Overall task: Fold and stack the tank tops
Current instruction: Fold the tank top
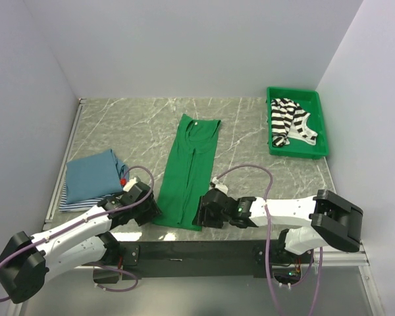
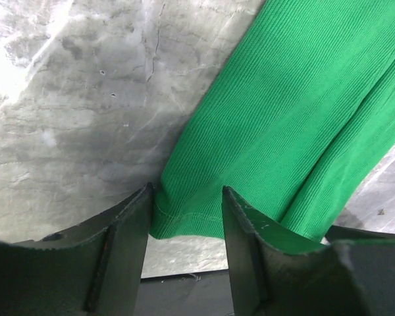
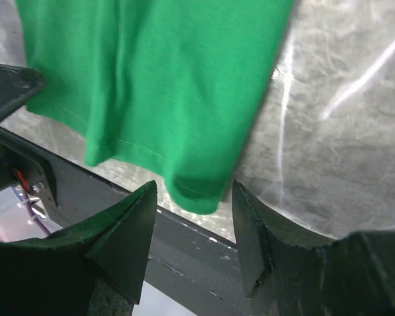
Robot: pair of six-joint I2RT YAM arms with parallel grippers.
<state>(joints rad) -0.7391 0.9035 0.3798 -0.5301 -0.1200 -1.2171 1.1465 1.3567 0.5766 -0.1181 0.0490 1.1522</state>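
Dark left fingers (image 2: 143, 207) fill the bottom of the left wrist view. They stand moderately apart, with one hem corner of the green tank top (image 1: 187, 171) lying between them, not pinched. The right fingers (image 3: 137, 214) stand wide in the same way, and the other hem corner sits just ahead of their gap. Neither pair holds anything.

In the overhead view the green top lies in the middle of the frame on the marbled worktop (image 1: 250, 141). It is already narrowed into a long strip, with the neckline toward the top of the frame and the hem at the bottom.

By my reading the task is about half done. At left centre a solid blue top (image 1: 92, 172) rests folded on a blue-white striped top (image 1: 71, 201), which makes a stack of two. The green one probably needs a crosswise fold and a move onto that stack. The black-and-white striped top (image 1: 286, 122) lies crumpled in the green bin (image 1: 322, 131) at upper right, unfolded.

Count: four tank tops, one of each pattern, and one bin. Whether the bin hides more cloth I cannot tell.
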